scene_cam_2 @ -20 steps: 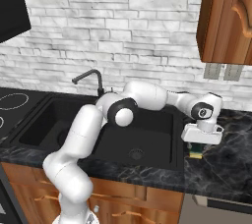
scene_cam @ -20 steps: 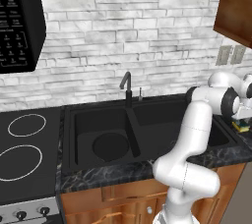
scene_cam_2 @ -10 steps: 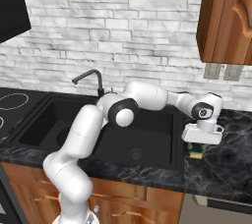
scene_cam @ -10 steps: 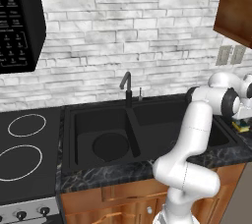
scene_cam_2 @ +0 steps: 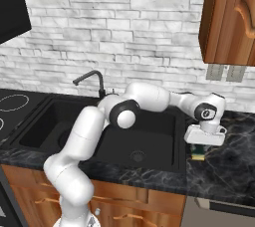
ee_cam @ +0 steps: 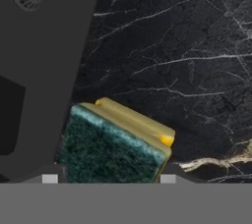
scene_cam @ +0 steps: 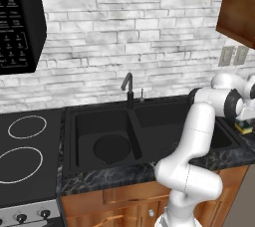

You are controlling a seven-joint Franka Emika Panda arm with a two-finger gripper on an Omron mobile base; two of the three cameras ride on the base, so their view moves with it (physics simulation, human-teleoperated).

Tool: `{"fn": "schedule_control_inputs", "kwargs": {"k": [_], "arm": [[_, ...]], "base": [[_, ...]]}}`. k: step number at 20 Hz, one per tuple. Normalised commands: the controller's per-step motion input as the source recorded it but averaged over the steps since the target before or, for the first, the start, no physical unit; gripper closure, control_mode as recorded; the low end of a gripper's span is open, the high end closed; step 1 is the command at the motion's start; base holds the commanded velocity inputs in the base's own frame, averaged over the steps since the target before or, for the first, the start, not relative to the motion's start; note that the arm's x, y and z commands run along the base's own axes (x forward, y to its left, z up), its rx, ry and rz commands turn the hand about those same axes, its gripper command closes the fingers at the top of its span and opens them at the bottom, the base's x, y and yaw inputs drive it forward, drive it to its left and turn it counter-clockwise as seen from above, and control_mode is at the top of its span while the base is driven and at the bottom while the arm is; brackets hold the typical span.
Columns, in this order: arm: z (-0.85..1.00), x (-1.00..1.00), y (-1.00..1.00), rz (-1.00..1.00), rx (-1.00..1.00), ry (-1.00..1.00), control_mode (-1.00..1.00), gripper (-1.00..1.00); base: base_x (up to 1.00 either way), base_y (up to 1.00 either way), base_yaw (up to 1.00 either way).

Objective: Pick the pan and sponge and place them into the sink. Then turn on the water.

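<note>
— Claw first: where do we have it?

— Down over the sponge on the right stretch of the bench, just past the sink's right rim. From the hand view we see one finger tip on each side of the sponge, right at its edges, but we cannot tell whether the tips press it or stand just clear.

— Now largest to smallest. What holds what?

— We count one sink with two basins. The left basin holds one round black pan, lying flat on the bottom. The right basin shows one round drain. One curved black faucet stands behind the divider.

— And the room?

— We see dark marbled bench, a white brick wall, wooden cabinets above and below, a black stovetop with two white-ringed burners to the left, and one microwave over it.

— The sponge itself?

— One sponge, green layer up, yellow beneath, resting on the bench.
</note>
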Motion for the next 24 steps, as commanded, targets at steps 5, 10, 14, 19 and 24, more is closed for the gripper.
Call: {"fn": "schedule_control_inputs", "kwargs": {"k": [5, 10, 14, 19, 24], "arm": [[0.01, -0.14, 0.06, 0.00, 0.00, -0.05, -1.00, 1.00], [-0.01, -0.24, 0.16, 0.01, 0.00, -0.06, -1.00, 1.00], [-0.11, -0.28, 0.16, 0.01, 0.01, -0.04, -1.00, 1.00], [-0.10, -0.31, 0.27, 0.01, 0.01, -0.03, -1.00, 1.00], [-0.05, -0.32, 0.39, 0.01, 0.00, -0.04, -1.00, 1.00]], "base": [[0.00, 0.00, 0.00], [0.00, 0.00, 0.00], [0.00, 0.00, 0.00], [0.00, 0.00, 0.00], [0.00, 0.00, 0.00]]}}
